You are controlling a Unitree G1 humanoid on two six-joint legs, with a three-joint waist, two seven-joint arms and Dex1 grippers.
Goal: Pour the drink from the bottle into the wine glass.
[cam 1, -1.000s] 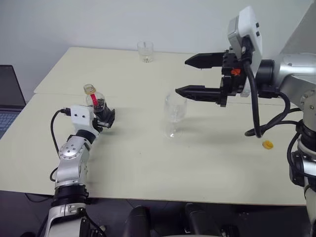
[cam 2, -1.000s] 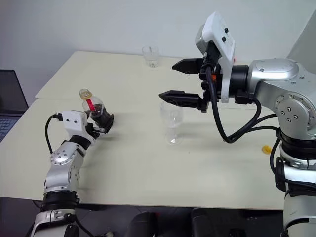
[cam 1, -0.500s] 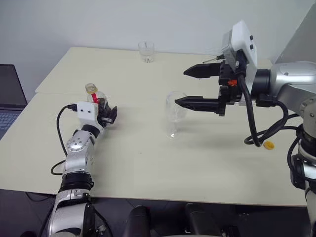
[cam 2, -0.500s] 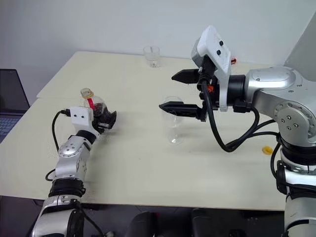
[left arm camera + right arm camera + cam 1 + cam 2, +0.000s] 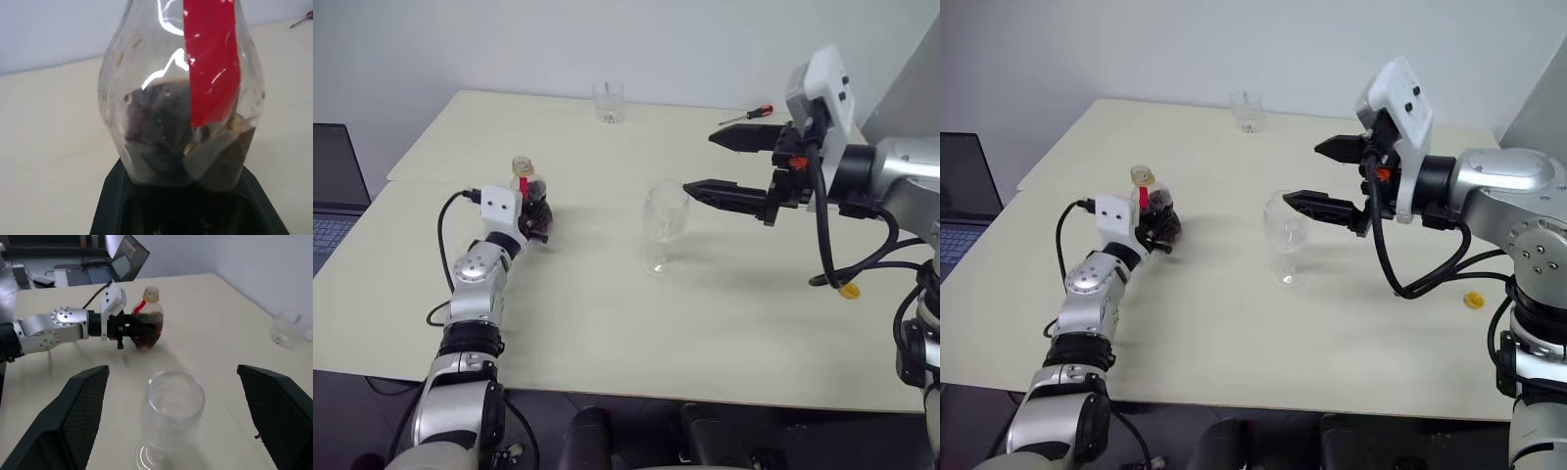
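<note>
1. The left hand (image 5: 536, 221) is closed around the lower body of the bottle (image 5: 530, 201), holding it upright over the left part of the worktop (image 5: 607, 304).
2. The bottle has no cap on its open mouth; a red label strip runs down its neck, and the drink (image 5: 171, 127), dark brown, fills only its lower part.
3. The right hand (image 5: 732, 166) hangs in the air with its two black fingers spread wide apart, holding nothing, pointing toward the robot's left.
4. The wine glass (image 5: 664, 225) stands upright and empty near the middle of the worktop, just beside the tip of the right hand's lower finger and apart from the bottle; whether the finger touches it cannot be told.
5. A short clear tumbler (image 5: 608, 101) stands near the far edge of the worktop.
6. A red-handled screwdriver (image 5: 748, 115) lies toward the far right.
7. A small yellow cap (image 5: 847, 290) lies on the worktop at the right, below the right arm.
8. A laptop (image 5: 333, 186) sits off the left side of the worktop.
</note>
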